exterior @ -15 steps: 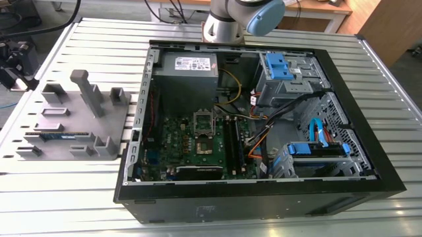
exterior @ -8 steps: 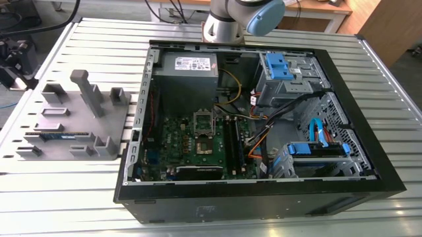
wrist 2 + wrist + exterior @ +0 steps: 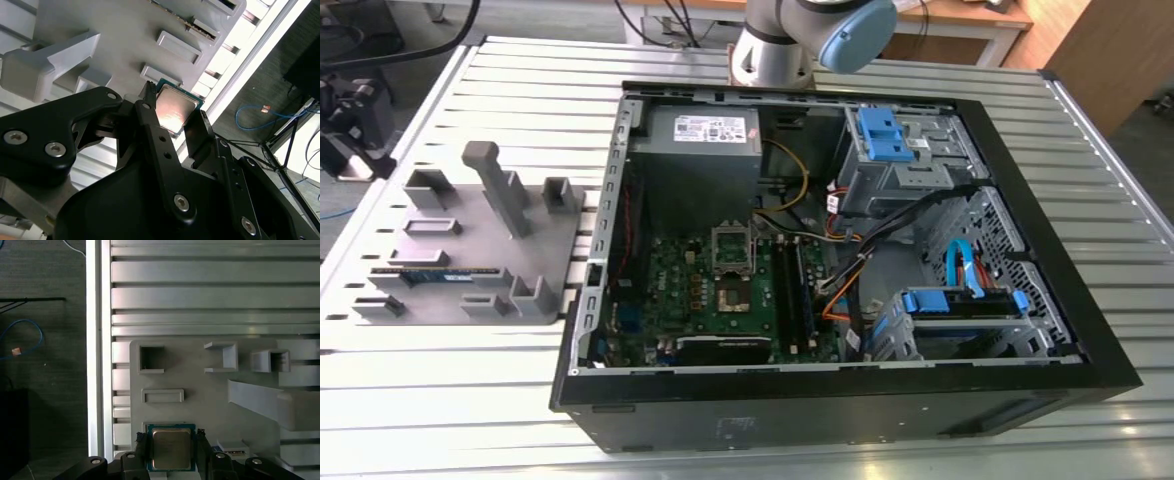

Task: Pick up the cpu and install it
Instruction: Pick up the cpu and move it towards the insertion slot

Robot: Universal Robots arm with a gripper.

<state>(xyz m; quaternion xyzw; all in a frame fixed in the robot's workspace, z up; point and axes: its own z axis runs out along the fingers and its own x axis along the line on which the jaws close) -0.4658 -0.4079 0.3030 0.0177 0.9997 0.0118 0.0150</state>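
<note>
The cpu [image 3: 171,447] [image 3: 175,106], a small square chip with a shiny metal top and a green rim, is held in the air, clear of the grey fixture plate [image 3: 200,405] [image 3: 125,35]. In both wrist views my gripper [image 3: 171,441] [image 3: 173,114] straddles it. One black finger [image 3: 143,444] presses one edge and the other finger [image 3: 202,444] the opposite edge, so the gripper is shut on the cpu. The exterior view has the arm's base [image 3: 781,50] behind the computer case.
An open computer case [image 3: 1067,330] lies on the slatted table, its motherboard socket [image 3: 731,292] below a raised metal frame [image 3: 731,243]. The fixture plate [image 3: 520,250] at the exterior view's left holds a memory stick [image 3: 434,272] and upright posts [image 3: 494,185]. The table edge [image 3: 97,365] is near the cpu.
</note>
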